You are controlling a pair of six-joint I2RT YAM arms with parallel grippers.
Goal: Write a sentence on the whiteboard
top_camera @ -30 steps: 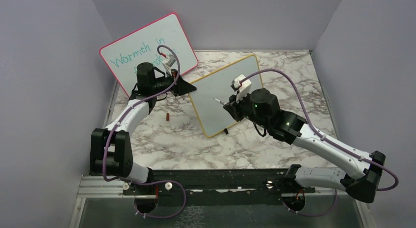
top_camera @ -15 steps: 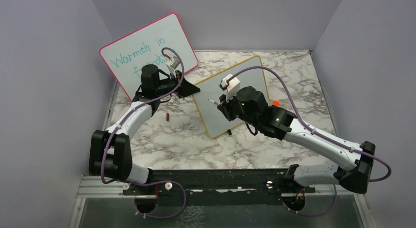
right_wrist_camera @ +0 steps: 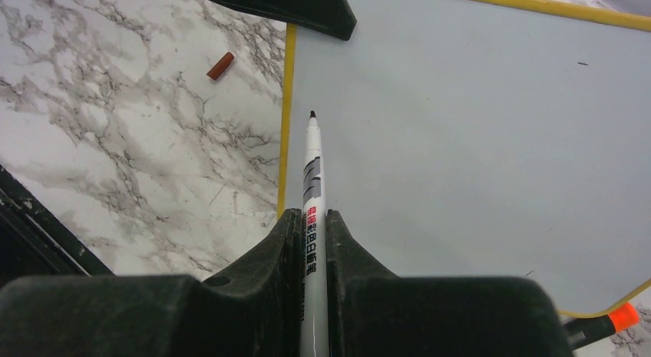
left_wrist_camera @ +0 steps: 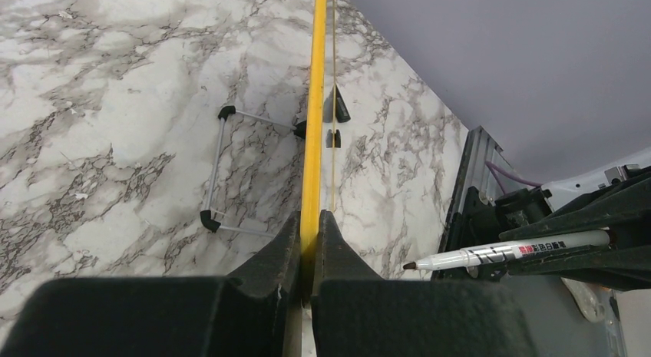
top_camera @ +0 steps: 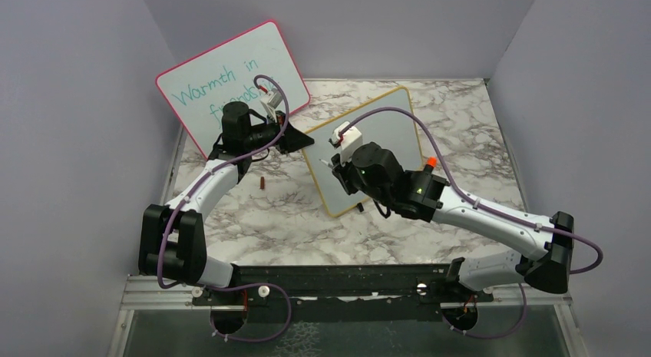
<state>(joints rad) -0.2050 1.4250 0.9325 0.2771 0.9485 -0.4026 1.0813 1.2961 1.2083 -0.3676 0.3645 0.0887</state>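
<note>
The right pincer (right_wrist_camera: 313,219) is clamped on a marker (right_wrist_camera: 311,161) whose long axis runs straight ahead, its tip just inside the yellow side edge of the blank whiteboard (right_wrist_camera: 476,127); whether it touches is unclear. The left pincer (left_wrist_camera: 311,219) grips that frame edge-on, steadying the board on the table (left_wrist_camera: 115,104).

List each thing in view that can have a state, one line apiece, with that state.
whiteboard, standing, no writing on it
left gripper, shut on the whiteboard's frame
marker, uncapped, tip at the whiteboard's left part; contact unclear
right gripper, shut on the marker
red-brown cap, off, lying on the table
pink-framed board, propped up, teal writing on it
orange-capped pen, capped, lying beside the whiteboard
</note>
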